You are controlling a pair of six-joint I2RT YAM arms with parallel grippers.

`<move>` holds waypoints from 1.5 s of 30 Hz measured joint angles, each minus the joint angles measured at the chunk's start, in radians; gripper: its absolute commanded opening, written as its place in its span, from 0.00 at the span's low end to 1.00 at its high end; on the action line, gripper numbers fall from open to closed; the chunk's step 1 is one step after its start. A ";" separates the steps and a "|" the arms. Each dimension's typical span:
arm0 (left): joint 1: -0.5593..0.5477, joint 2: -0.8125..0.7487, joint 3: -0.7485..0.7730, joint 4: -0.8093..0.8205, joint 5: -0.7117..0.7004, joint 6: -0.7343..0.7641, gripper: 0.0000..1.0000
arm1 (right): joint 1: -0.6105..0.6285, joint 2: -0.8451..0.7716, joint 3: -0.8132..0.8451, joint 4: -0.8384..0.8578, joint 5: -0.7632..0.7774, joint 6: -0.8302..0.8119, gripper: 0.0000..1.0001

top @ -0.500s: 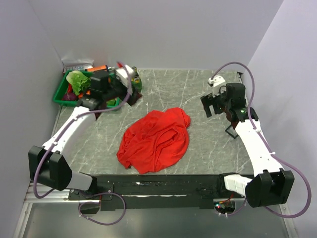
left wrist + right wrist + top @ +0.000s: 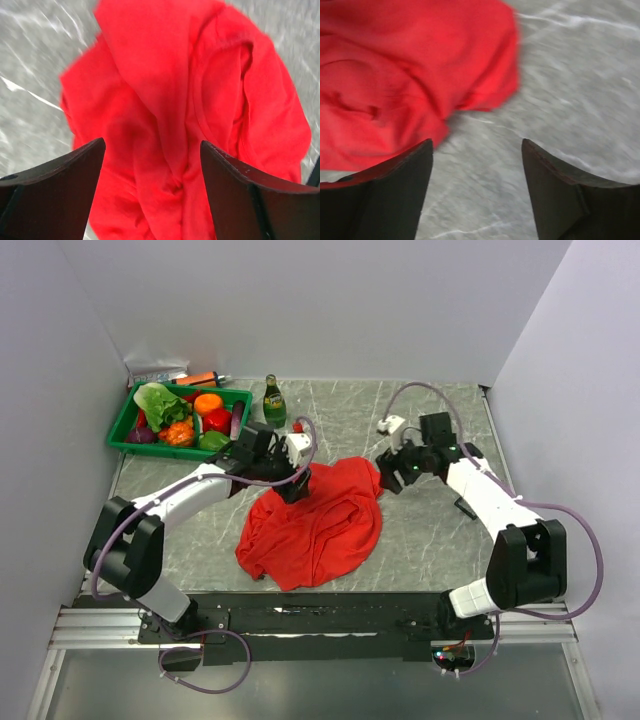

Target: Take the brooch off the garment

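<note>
Garment: large bright red soft fabric shirt (image 2: 315,520), crumpled in a heap near the middle of the grey marbled table (image 2: 430,540); folds and a curved seam show in the left wrist view (image 2: 190,125).
Brooch: tiny gold pin; it cannot be made out in any view, so its position on the shirt cannot be told.
Left gripper: (image 2: 293,485) at the far left edge of the shirt. In its wrist view (image 2: 151,145) the red fabric fills the space below it.
Left fingers: (image 2: 60,195) spread wide, released, grasping nothing. Contact with the fabric cannot be told.
Right gripper: (image 2: 392,478) just beside the far right edge of the shirt. In its wrist view (image 2: 477,142) it is over bare table, with the shirt's edge (image 2: 395,75) at upper left.
Right fingers: (image 2: 560,195) spread wide, released, grasping nothing.
Image quality: both wrist views are blurred.
Far left corner: green plastic tray (image 2: 118,430) holding mixed vegetables.
Beside the tray: upright green glass bottle (image 2: 273,403), just right of the tray.
</note>
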 measured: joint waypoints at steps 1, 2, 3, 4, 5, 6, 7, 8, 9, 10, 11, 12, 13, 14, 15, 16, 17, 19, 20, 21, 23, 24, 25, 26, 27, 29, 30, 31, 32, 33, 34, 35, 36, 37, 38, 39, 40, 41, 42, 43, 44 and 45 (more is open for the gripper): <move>0.000 0.000 -0.013 -0.005 -0.002 -0.002 0.83 | 0.023 0.004 0.000 -0.007 -0.015 -0.008 0.74; -0.001 -0.002 -0.023 -0.011 -0.005 -0.002 0.83 | 0.051 0.006 0.000 -0.012 -0.026 -0.018 0.73; -0.002 -0.006 -0.031 -0.018 -0.012 -0.002 0.83 | 0.083 0.011 0.000 -0.017 -0.039 -0.027 0.73; -0.003 -0.011 -0.039 -0.023 -0.019 -0.002 0.83 | 0.113 0.016 0.000 -0.018 -0.049 -0.038 0.72; -0.003 -0.020 -0.046 -0.024 -0.026 -0.001 0.83 | 0.138 0.024 0.000 -0.018 -0.054 -0.048 0.71; -0.001 -0.034 -0.056 -0.028 -0.033 0.001 0.83 | 0.169 0.040 0.000 -0.019 -0.059 -0.056 0.69; 0.003 -0.052 -0.069 -0.032 -0.039 0.002 0.83 | 0.195 0.060 0.002 -0.020 -0.060 -0.064 0.68; 0.006 -0.068 -0.079 -0.037 -0.044 0.003 0.83 | 0.214 0.082 0.004 -0.023 -0.060 -0.071 0.66; 0.013 -0.087 -0.089 -0.043 -0.050 0.003 0.83 | 0.229 0.106 0.006 -0.024 -0.058 -0.074 0.63; 0.023 -0.113 -0.104 -0.046 -0.056 0.003 0.83 | 0.244 0.136 0.014 -0.029 -0.047 -0.077 0.61; 0.035 -0.122 -0.109 -0.047 -0.057 0.002 0.83 | 0.257 0.168 0.023 -0.030 -0.032 -0.079 0.59; 0.048 -0.134 -0.113 -0.049 -0.060 0.002 0.84 | 0.268 0.198 0.033 -0.031 -0.014 -0.079 0.55; 0.063 -0.145 -0.118 -0.048 -0.063 0.001 0.83 | 0.275 0.219 0.040 -0.030 0.002 -0.077 0.52; 0.076 -0.156 -0.123 -0.049 -0.066 0.001 0.84 | 0.282 0.241 0.051 -0.032 0.025 -0.077 0.49; 0.089 -0.166 -0.128 -0.049 -0.071 0.000 0.83 | 0.286 0.257 0.060 -0.034 0.043 -0.076 0.42; 0.102 -0.176 -0.135 -0.049 -0.076 -0.001 0.84 | 0.290 0.269 0.071 -0.040 0.062 -0.076 0.38; 0.109 -0.183 -0.140 -0.049 -0.079 -0.001 0.84 | 0.293 0.275 0.081 -0.043 0.077 -0.077 0.32; 0.117 -0.199 -0.150 -0.049 -0.082 -0.002 0.84 | 0.296 0.276 0.094 -0.051 0.098 -0.077 0.15; 0.117 -0.204 -0.154 -0.048 -0.081 -0.002 0.84 | 0.297 0.276 0.105 -0.060 0.107 -0.080 0.10; 0.117 -0.208 -0.157 -0.048 -0.081 -0.003 0.84 | 0.299 0.276 0.112 -0.064 0.112 -0.081 0.01; 0.117 -0.212 -0.161 -0.048 -0.081 -0.007 0.84 | 0.301 0.275 0.121 -0.073 0.118 -0.082 0.00; 0.117 -0.212 -0.161 -0.048 -0.080 -0.009 0.84 | 0.303 0.275 0.124 -0.079 0.120 -0.080 0.00; 0.117 -0.212 -0.162 -0.045 -0.080 -0.010 0.84 | 0.305 0.274 0.129 -0.089 0.121 -0.077 0.00; 0.117 -0.212 -0.162 -0.043 -0.080 -0.010 0.84 | 0.307 0.272 0.139 -0.100 0.120 -0.074 0.00; 0.117 -0.212 -0.163 -0.043 -0.080 -0.009 0.84 | 0.308 0.265 0.152 -0.113 0.118 -0.071 0.00; 0.117 -0.212 -0.163 -0.042 -0.080 -0.008 0.84 | 0.310 0.248 0.197 -0.145 0.108 -0.060 0.00; 0.117 -0.212 -0.163 -0.042 -0.080 -0.006 0.84 | 0.311 0.234 0.233 -0.159 0.103 -0.054 0.00; 0.117 -0.212 -0.163 -0.042 -0.079 -0.004 0.83 | 0.311 0.219 0.279 -0.171 0.093 -0.046 0.00; 0.117 -0.212 -0.163 -0.043 -0.078 0.001 0.83 | 0.312 0.202 0.330 -0.177 0.083 -0.040 0.00; 0.117 -0.212 -0.163 -0.043 -0.076 0.004 0.83 | 0.312 0.180 0.378 -0.172 0.076 -0.034 0.00; 0.117 -0.212 -0.163 -0.045 -0.072 0.008 0.82 | 0.312 0.157 0.422 -0.167 0.071 -0.027 0.00; 0.117 -0.212 -0.163 -0.049 -0.069 0.012 0.82 | 0.312 0.136 0.451 -0.161 0.068 -0.022 0.00; 0.117 -0.212 -0.163 -0.056 -0.063 0.023 0.82 | 0.312 0.110 0.482 -0.151 0.067 -0.015 0.00; 0.117 -0.212 -0.163 -0.061 -0.058 0.031 0.82 | 0.311 0.088 0.509 -0.142 0.067 -0.008 0.00; 0.117 -0.212 -0.163 -0.069 -0.051 0.040 0.82 | 0.306 0.073 0.536 -0.136 0.067 0.006 0.00; 0.117 -0.214 -0.163 -0.076 -0.043 0.054 0.81 | 0.304 0.068 0.560 -0.127 0.064 0.021 0.00; 0.117 -0.215 -0.163 -0.081 -0.038 0.062 0.81 | 0.302 0.068 0.578 -0.121 0.061 0.035 0.00; 0.117 -0.217 -0.163 -0.085 -0.031 0.068 0.81 | 0.298 0.080 0.604 -0.117 0.060 0.052 0.00; 0.116 -0.219 -0.163 -0.087 -0.027 0.074 0.80 | 0.293 0.098 0.629 -0.114 0.059 0.069 0.00; 0.114 -0.220 -0.163 -0.086 -0.024 0.080 0.80 | 0.291 0.122 0.657 -0.109 0.057 0.087 0.00; 0.110 -0.220 -0.162 -0.086 -0.023 0.084 0.79 | 0.290 0.157 0.685 -0.104 0.054 0.103 0.00; 0.105 -0.220 -0.162 -0.087 -0.021 0.087 0.77 | 0.288 0.185 0.708 -0.101 0.052 0.117 0.00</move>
